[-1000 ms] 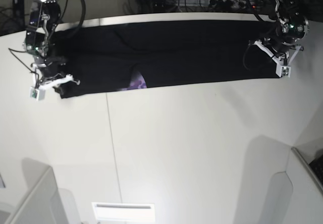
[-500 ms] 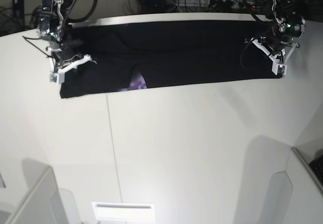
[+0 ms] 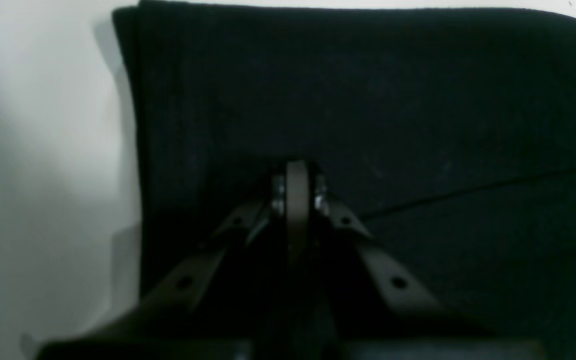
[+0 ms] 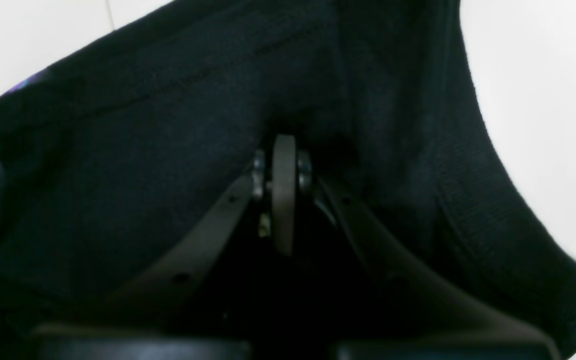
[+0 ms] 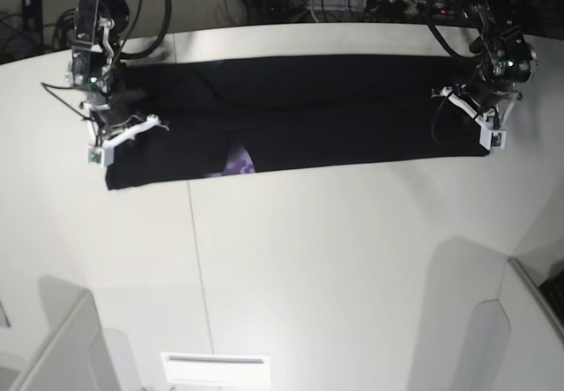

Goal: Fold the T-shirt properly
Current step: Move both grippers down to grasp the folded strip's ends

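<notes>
Spanning white table (image 5: 308,259): T-shirt (image 5: 300,114)

We note the T-shirt (image 5: 335,109) is matt black knitted cloth with a ribbed hem and a glossier purple print, lying on a smooth, faintly sheened white table (image 5: 335,259).

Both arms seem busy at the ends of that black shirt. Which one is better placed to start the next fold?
Probably neither alone. The left gripper and right gripper are each shut at opposite ends of the T-shirt, which lies as a long band on the table. Either end could fold inward.
</notes>
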